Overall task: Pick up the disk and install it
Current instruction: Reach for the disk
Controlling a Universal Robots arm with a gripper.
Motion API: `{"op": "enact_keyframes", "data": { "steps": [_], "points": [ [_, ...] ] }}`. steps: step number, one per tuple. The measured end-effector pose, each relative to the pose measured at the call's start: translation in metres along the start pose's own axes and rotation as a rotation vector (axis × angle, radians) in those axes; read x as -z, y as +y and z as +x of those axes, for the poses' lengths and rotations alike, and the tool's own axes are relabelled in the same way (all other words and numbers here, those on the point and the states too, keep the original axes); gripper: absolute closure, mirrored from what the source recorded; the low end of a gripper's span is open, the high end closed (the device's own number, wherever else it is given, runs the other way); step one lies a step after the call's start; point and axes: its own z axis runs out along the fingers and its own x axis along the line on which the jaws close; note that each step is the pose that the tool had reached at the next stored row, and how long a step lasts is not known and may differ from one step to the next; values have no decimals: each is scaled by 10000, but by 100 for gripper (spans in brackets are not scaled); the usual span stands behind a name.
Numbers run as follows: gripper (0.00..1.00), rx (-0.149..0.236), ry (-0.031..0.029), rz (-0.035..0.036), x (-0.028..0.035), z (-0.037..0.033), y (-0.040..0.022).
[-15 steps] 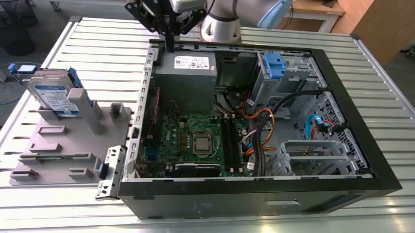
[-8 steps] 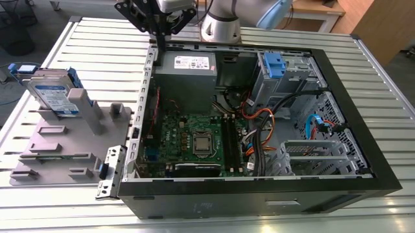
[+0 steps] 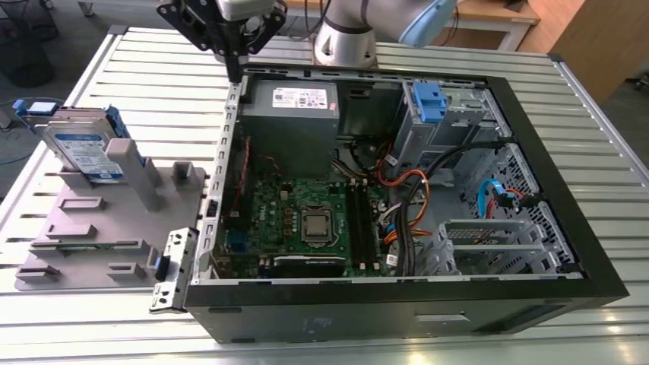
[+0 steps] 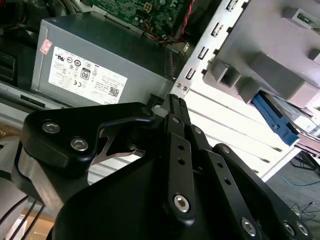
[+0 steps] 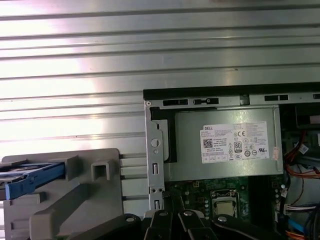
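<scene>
Gripper (image 3: 234, 74) is seen in the exterior view at the far corner of the open computer case (image 3: 406, 293), above the case wall just beside the grey power-supply box (image 3: 294, 103); contact with the wall cannot be told. Fingers (image 4: 176, 112) are pressed together in the second wrist view, with nothing pinched between them.

The disk (image 3: 87, 152) is stood on edge in a grey plastic holder (image 3: 91, 236) on the slatted metal table (image 3: 152, 76), outside the case on the exterior view's left and well apart from the gripper. Its blue-and-white label is turned toward the camera and blue carrier rails are seen along its far edge. The disk's blue rail (image 5: 30, 177) is also seen in the first wrist view, held in the holder, beside the case.

Inside the case a green motherboard (image 3: 304, 220) is laid flat, and a grey metal cage with a blue latch (image 3: 428, 103) is placed at the far side, on the exterior view's right of the power-supply box. Orange, black and blue cables (image 3: 426, 190) are run between the cage and the board
</scene>
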Motion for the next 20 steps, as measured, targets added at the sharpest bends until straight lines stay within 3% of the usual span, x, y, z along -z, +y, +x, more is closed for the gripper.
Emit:
{"op": "enact_keyframes", "data": {
  "steps": [20],
  "points": [
    [89,-1,1,1,-32,544,-42]
  ]
}}
